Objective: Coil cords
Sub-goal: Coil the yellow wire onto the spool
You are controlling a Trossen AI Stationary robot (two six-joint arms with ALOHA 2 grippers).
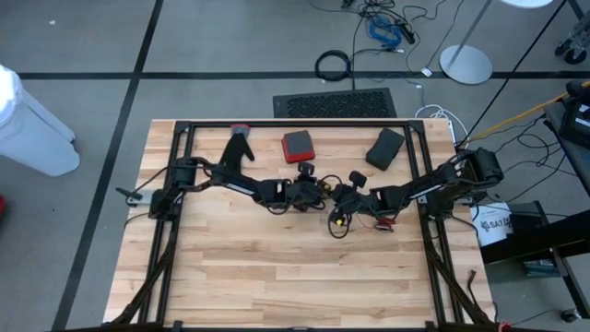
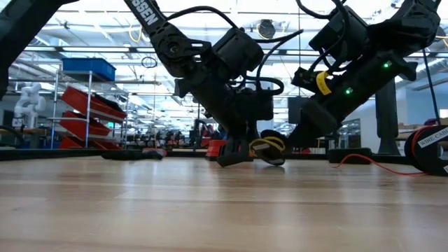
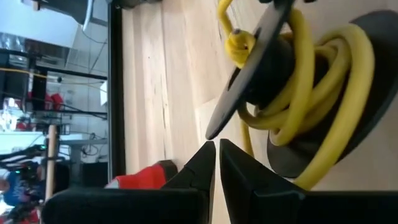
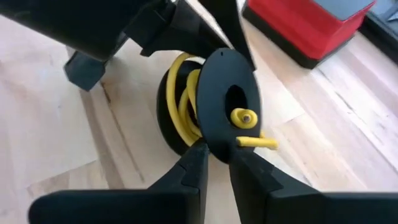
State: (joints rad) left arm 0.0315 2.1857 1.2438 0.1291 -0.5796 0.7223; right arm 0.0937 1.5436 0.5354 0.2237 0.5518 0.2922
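Right pincer (image 4: pixel 214 163) pinches the rim of the black spool (image 4: pixel 227 106) carrying the yellow cord (image 4: pixel 180 102), near the surface's middle. Left pincer (image 3: pixel 217 163), apparently pressed together and empty, sits just beside it. Risk: a rim-only grip may slip, unwinding loops.

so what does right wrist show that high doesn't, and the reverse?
Only right wrist: the yellow cord wound between the black discs of a spool, its plug end poking through the hub, with the right tool pinching the disc's rim.
Only high: the whole table, the black glove, a black box, the left tool.
Both: the red box and the spool.
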